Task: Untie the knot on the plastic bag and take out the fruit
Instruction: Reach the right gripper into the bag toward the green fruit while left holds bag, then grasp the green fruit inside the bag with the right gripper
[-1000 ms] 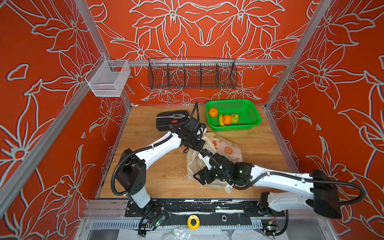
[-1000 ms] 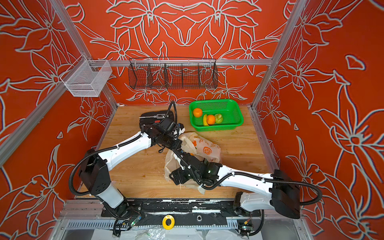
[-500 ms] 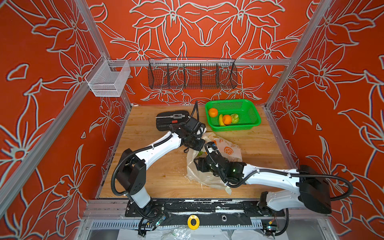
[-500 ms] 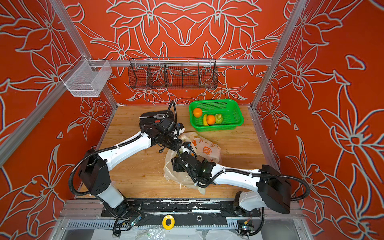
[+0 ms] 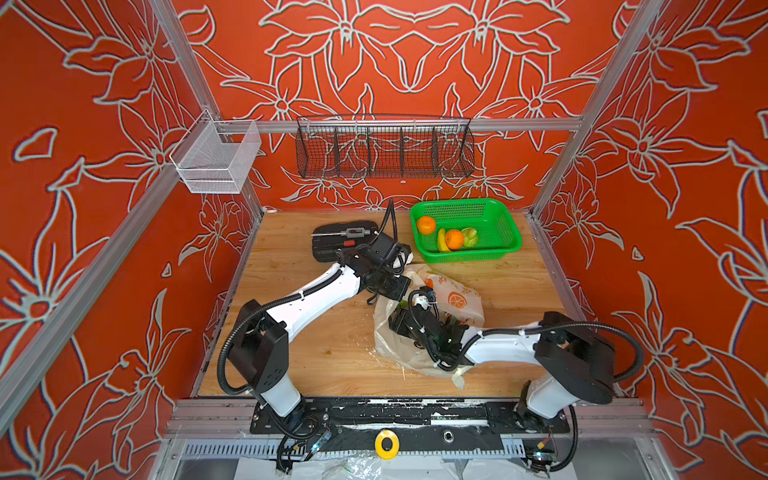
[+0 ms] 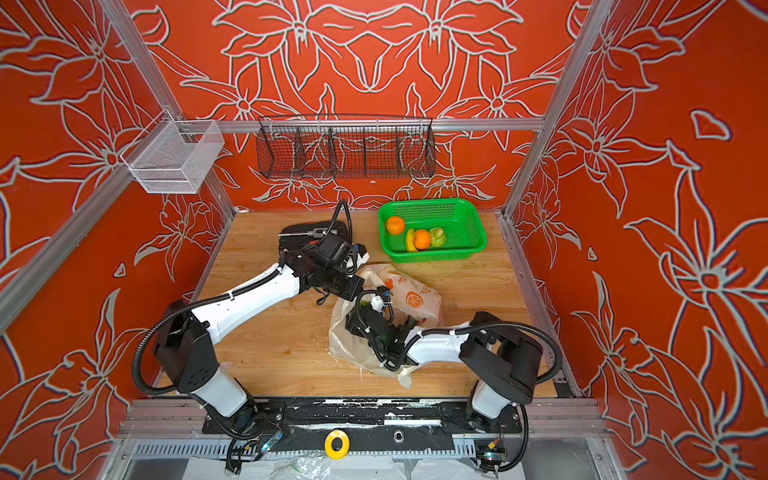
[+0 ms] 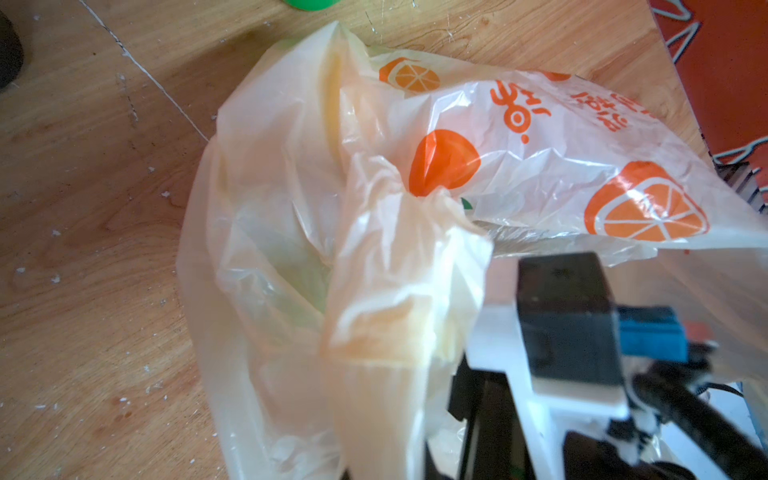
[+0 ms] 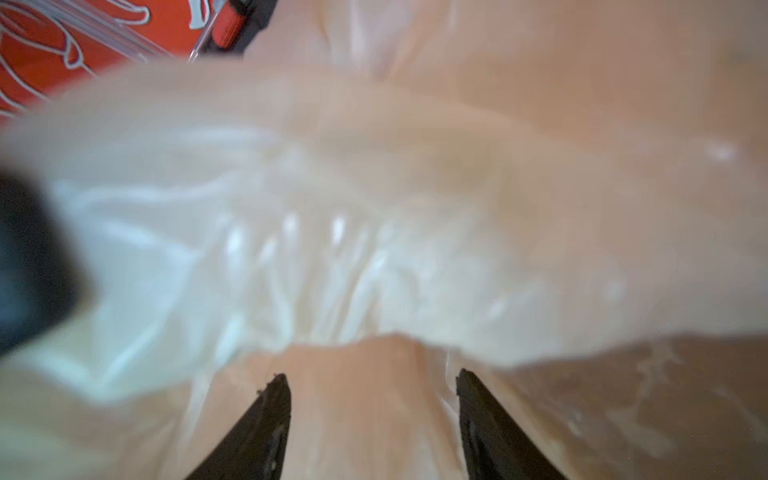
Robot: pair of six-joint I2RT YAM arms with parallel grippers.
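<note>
Here's the left gripper (image 5: 400, 288) at the far edge of the plastic bag (image 5: 409, 353), which lies slumped in the middle of the wooden table (image 5: 299, 361). Its jaws are together, pinched on a handle strip (image 7: 374, 311) that runs taut up towards its wrist camera, though the tips themselves are out of sight there. Follow that strip down and it widens into loose, crumpled film at the bag's open mouth, beside a printed orange.

Over to the right gripper (image 8: 370, 380) — in both top views its head is sunk in the bag's folds. From its own wrist the two black fingers (image 8: 266, 424) stand apart, with blurred cream film filling the view just beyond the tips and nothing pinched between them.

And the fruit (image 5: 454, 239)? Two oranges and a bumpy green piece sit with a small banana (image 5: 441, 242) in the green basket (image 5: 505, 226) at the far edge of the table, near the bag. A greenish patch (image 7: 299, 270) shows through the film — what it is, I cannot tell
</note>
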